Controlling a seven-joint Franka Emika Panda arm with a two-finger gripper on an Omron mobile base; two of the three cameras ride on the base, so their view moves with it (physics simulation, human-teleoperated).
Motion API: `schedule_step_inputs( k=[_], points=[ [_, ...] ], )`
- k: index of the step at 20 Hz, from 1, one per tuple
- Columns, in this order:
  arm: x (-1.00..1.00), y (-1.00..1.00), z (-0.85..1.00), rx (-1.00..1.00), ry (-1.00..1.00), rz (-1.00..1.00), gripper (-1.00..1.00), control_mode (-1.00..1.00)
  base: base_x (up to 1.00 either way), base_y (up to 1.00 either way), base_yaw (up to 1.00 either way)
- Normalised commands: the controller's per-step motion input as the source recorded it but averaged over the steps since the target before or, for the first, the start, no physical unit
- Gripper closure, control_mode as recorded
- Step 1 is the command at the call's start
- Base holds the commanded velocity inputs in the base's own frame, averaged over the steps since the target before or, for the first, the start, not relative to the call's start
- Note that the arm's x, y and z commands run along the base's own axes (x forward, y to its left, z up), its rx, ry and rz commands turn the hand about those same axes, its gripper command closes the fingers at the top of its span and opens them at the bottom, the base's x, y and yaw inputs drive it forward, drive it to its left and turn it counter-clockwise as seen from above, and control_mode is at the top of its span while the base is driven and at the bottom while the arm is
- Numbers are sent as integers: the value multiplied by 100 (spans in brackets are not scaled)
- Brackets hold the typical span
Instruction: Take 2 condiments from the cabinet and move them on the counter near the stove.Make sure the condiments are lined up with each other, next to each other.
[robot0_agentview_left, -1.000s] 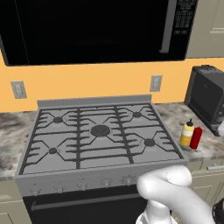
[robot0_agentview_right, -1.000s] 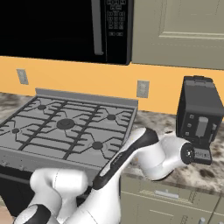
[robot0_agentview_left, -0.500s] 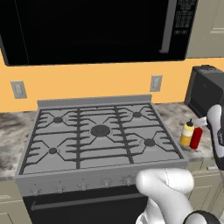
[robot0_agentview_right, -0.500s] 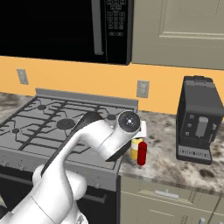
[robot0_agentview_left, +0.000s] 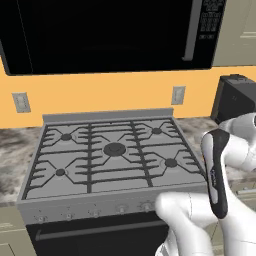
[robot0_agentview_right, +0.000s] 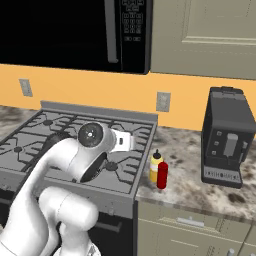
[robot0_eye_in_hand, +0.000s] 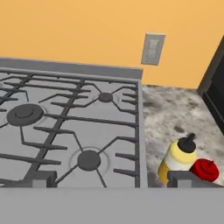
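The gripper (robot0_eye_in_hand: 109, 183) is seen released, with its two dark finger tips standing wide apart at the bottom of the hand view and nothing held between them; one tip lies at the lower left over the front of the stove (robot0_eye_in_hand: 70, 127), the other at the lower right in front of the two bottles. The yellow bottle (robot0_eye_in_hand: 177, 159) with its black pointed cap is seen at the lower right of the hand view, upright on the worktop (robot0_eye_in_hand: 175, 118), and the red bottle (robot0_eye_in_hand: 204, 169) is seen just beside it, further right, the two apparently touching. In the right base view the yellow bottle (robot0_agentview_right: 155, 167) and the red bottle (robot0_agentview_right: 162, 175) are found near the centre of the frame, side by side on the mottled worktop (robot0_agentview_right: 190, 175), just beside the right edge of the stove (robot0_agentview_right: 55, 135). The black coffee machine (robot0_agentview_right: 226, 137) is seen to the right of them, well apart. A wall outlet (robot0_agentview_right: 162, 101) is set in the orange wall above the bottles. The black microwave (robot0_agentview_right: 70, 32) fills the upper left, and a closed beige cabinet (robot0_agentview_right: 205, 35) is seen at the upper right.
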Motion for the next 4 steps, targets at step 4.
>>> schedule_step_inputs(
  k=[4],
  points=[
    [0,33,62,-1,2,-1,-100,-100,0,0,0]
  ],
)
